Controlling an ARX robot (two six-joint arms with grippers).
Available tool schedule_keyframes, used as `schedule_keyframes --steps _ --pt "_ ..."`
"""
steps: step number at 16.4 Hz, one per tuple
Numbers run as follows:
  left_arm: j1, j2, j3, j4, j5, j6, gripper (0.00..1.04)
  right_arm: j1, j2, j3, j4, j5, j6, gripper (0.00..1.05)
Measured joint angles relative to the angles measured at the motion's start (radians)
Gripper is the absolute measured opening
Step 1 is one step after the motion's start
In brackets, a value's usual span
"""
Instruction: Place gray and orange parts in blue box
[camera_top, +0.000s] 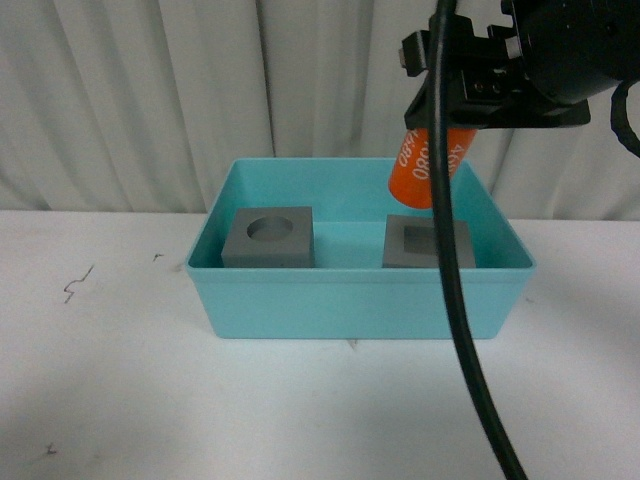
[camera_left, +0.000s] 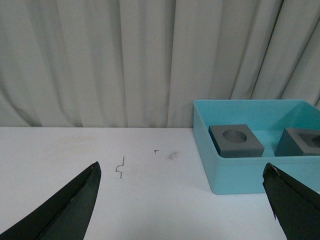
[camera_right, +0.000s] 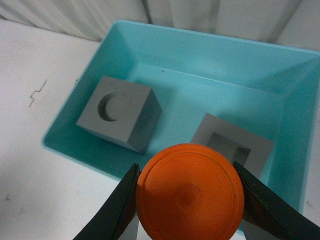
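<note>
The blue box (camera_top: 360, 300) sits mid-table and holds two gray cubes: one with a round recess (camera_top: 268, 237) on the left, one with a square recess (camera_top: 428, 243) on the right. My right gripper (camera_top: 440, 135) hangs above the box's right half, shut on the orange cylinder (camera_top: 430, 165) with white digits. In the right wrist view the cylinder's flat end (camera_right: 190, 194) fills the space between the jaws, above the box (camera_right: 55, 137) and both cubes (camera_right: 120, 112) (camera_right: 232, 145). My left gripper (camera_left: 182, 187) stands open over the bare table, left of the box (camera_left: 235, 175).
A white curtain (camera_top: 150, 90) hangs behind the table. A black cable (camera_top: 455, 300) from the right arm crosses in front of the box. Small dark marks (camera_top: 75, 285) dot the white tabletop to the left.
</note>
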Motion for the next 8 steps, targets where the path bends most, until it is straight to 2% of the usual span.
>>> schedule_keyframes --steps 3,8 --pt "0.000 0.000 0.000 0.000 0.000 0.000 0.98 -0.030 0.053 0.011 0.013 -0.010 0.018 0.47" --pt "0.000 0.000 0.000 0.000 0.000 0.000 0.98 -0.037 0.160 0.138 0.026 -0.045 0.033 0.47"
